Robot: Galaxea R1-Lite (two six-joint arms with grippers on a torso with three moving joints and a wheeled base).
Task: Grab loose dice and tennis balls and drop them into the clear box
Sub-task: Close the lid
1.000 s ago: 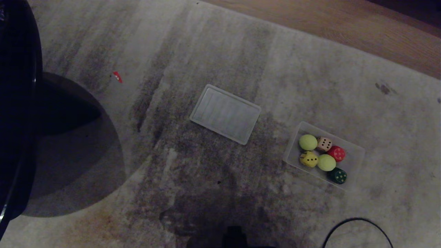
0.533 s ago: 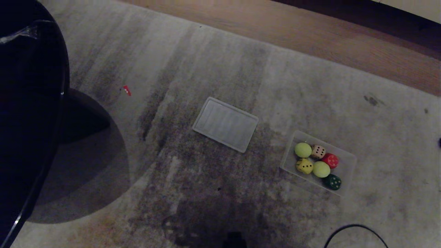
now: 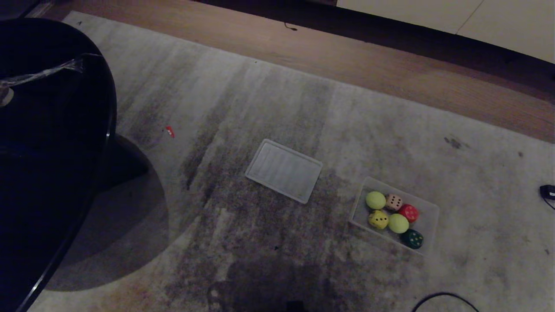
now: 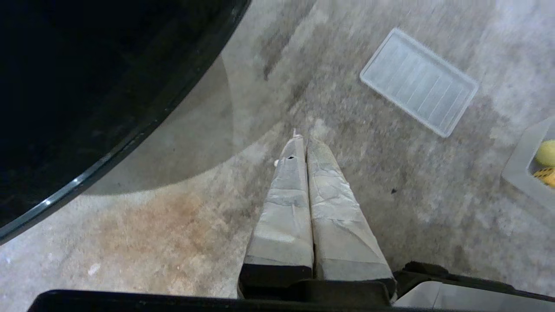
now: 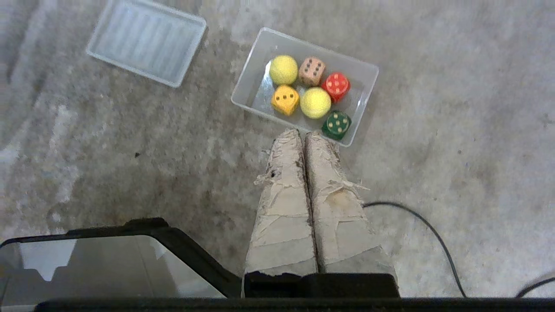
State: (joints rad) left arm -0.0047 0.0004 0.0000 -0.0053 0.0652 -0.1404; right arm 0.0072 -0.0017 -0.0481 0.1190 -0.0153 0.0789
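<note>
Covering wooden floor (image 3: 390, 65), a seemingly stained grey rug (image 3: 303, 108); both claws (image 4: 302, 141) (image 5: 303, 134) pressed closed, empty.

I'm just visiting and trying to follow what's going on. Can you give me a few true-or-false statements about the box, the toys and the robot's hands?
1. All four dice lie in the box. True.
2. A tennis ball lies loose on the rug. False: both tennis balls are in the box.
3. The lid covers the box. False: it lies flat on the rug, apart from the box.
4. The right hand is shut and empty. True.
5. The left hand holds a die. False: it is shut and empty.
</note>
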